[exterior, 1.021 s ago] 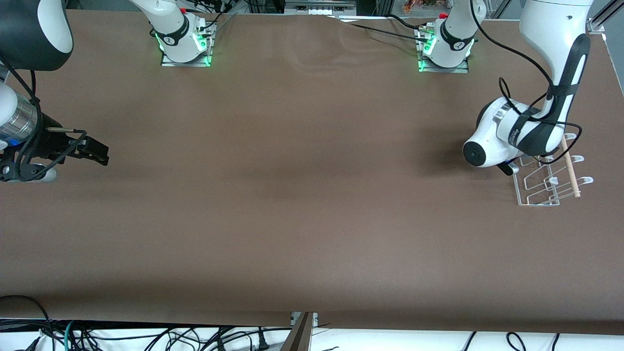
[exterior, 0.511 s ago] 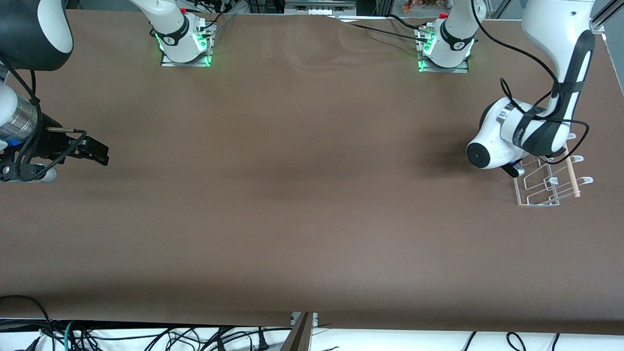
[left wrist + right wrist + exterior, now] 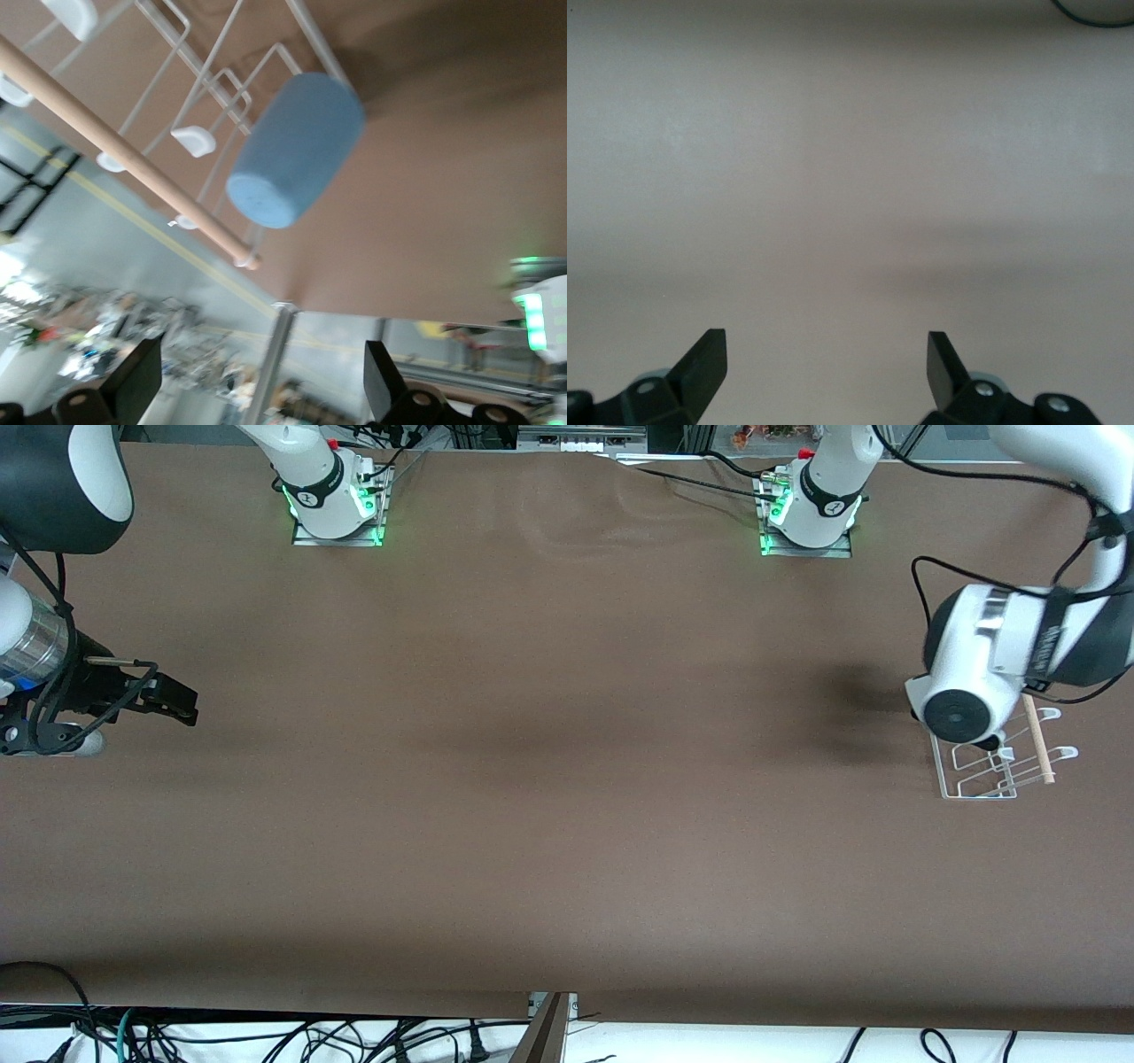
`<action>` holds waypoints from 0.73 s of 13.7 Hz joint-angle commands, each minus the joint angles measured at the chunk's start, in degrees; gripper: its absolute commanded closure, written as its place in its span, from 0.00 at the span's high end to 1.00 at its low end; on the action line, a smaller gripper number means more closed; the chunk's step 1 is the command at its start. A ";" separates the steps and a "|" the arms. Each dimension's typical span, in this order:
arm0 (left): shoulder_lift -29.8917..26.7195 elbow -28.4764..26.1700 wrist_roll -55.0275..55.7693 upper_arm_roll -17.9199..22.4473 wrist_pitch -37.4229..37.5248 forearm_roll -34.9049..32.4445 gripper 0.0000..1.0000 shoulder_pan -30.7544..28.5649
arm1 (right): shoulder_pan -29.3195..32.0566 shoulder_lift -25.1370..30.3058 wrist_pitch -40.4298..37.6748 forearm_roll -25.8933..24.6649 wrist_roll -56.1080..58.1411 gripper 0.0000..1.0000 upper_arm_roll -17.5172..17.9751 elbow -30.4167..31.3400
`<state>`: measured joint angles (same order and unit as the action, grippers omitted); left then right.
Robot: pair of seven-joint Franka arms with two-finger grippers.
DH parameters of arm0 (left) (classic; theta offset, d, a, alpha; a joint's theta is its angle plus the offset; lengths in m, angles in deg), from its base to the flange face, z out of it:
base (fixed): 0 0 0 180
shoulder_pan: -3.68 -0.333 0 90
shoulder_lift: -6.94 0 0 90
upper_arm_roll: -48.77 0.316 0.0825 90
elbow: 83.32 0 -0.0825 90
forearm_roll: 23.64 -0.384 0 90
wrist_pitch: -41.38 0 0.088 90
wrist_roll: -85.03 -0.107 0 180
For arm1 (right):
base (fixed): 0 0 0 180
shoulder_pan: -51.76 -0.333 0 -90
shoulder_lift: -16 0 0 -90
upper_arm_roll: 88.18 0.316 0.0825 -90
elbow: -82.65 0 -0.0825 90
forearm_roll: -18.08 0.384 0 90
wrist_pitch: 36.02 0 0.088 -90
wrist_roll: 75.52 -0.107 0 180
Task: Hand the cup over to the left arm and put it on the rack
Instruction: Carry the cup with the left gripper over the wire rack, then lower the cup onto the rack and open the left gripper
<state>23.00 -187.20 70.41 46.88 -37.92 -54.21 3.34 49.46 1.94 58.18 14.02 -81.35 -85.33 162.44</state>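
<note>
Light-blue plastic marks the cup, which sits upside down over the wire loops of the rack in the upper middle of the left wrist view, its closed base turned toward the camera, free of any gripper; whether anything is in it cannot be seen. A pale wooden dowel runs slantwise across the rack just beside the cup, with white-tipped pegs between them. In the front view the rack stands on the brown worktop at the right edge of the frame, partly covered by the left arm, whose white wrist hangs over it; the cup is hidden there. The left gripper is spread wide with nothing between its fingers, shown at the bottom of the left wrist view. The right gripper waits at the left edge of the front frame, likewise spread and holding nothing, over bare worktop.
</note>
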 commanded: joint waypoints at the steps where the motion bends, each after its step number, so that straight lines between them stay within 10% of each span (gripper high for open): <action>1: -0.84 9.63 0.81 -0.13 3.28 13.99 1.00 -3.25 | 0.46 1.05 -0.24 -0.25 0.91 1.00 0.23 1.07; 6: -4.01 17.82 6.27 -0.75 -0.40 28.27 1.00 -3.26 | 0.46 1.05 -0.24 -0.25 0.91 1.00 0.23 1.07; 10: -9.70 13.90 6.09 -1.19 -7.68 29.60 1.00 -1.33 | 0.55 0.96 -0.24 -0.60 1.00 1.00 0.23 1.07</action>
<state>17.03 -169.79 75.72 45.62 -42.02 -25.76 1.20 49.46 1.94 58.18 14.02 -81.35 -85.34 162.48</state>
